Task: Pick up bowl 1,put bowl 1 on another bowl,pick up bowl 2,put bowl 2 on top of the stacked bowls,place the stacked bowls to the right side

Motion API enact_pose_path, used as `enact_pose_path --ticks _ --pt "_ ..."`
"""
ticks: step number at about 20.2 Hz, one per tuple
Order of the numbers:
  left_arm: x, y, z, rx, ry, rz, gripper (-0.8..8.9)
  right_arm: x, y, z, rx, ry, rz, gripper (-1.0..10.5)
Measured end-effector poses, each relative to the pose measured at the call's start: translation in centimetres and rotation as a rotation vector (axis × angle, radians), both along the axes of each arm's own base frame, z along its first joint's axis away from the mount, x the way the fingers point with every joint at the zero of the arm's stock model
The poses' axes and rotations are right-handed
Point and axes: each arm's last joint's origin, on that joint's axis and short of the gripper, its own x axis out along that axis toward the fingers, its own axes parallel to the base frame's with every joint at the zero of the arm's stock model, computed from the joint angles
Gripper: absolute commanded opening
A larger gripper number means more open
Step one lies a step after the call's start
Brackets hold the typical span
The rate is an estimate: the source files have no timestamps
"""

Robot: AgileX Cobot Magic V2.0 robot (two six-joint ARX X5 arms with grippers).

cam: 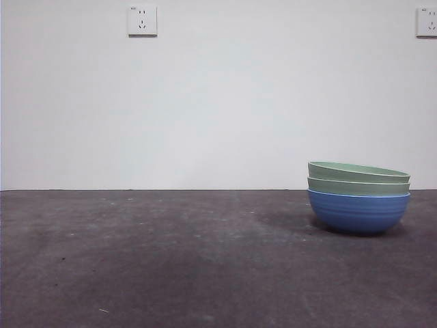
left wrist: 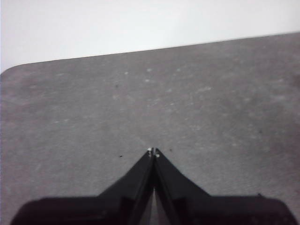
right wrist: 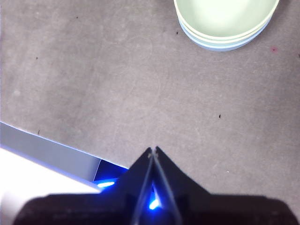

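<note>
Left gripper (left wrist: 153, 152): fingers pressed together tip to tip, holding nothing, poised over bare table (left wrist: 197, 93). Right gripper (right wrist: 153, 151): fingers likewise closed and empty, hanging above the table, well apart from the stacked bowls (right wrist: 225, 23), which lie ahead of the tips.

Stacked bowls (cam: 358, 198): three nested, resting on the table at the right side of the front view. Blue bowl (cam: 358, 213) at the bottom, rounded base touching the table; two pale green bowls (cam: 358, 176) seated inside it, rims showing as separate tiers.

Orientation: lower two openings facing straight up, stack upright, top rim slightly tilted to the right. No long axis in plan, being round; only axis vertical through the centres.

Handling, judged from appearance: probably light, stiff, smooth-walled plastic, faint ribs on the blue wall giving little purchase. Nested only loosely, so liable to shift if tipped. Best hold likely a pinch across the layered rim, one finger inside and one outside, or a grip on the blue wall.

Placement appears complete.
</note>
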Motion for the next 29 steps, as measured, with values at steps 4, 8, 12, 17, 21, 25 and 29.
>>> enact_pose_path --ticks 4,8,12,17,21,25,29 --pt "0.0 0.0 0.0 -0.03 0.004 0.003 -0.03 0.0 0.0 0.0 0.0 0.0 0.0 0.1" --pt "0.0 0.0 0.0 -0.036 0.005 0.004 -0.03 0.0 0.0 0.0 0.0 0.0 0.0 0.1" --pt "0.0 0.0 0.0 -0.036 0.005 0.004 -0.03 0.0 0.0 0.0 0.0 0.0 0.0 0.1" --pt "0.0 0.0 0.0 -0.036 0.005 0.004 -0.03 0.0 -0.1 0.0 -0.005 -0.006 -0.001 0.0" --pt "0.0 0.0 0.0 -0.036 0.005 0.004 -0.03 -0.7 -1.0 1.9 0.038 -0.321 -0.05 0.1" --pt "0.0 0.0 0.0 -0.036 0.005 0.004 -0.03 -3.3 -1.9 1.4 0.132 -0.695 -0.121 0.1" --pt "0.0 0.0 0.0 -0.036 0.005 0.004 -0.03 -3.6 -2.3 -5.2 0.159 -0.873 -0.158 0.1"
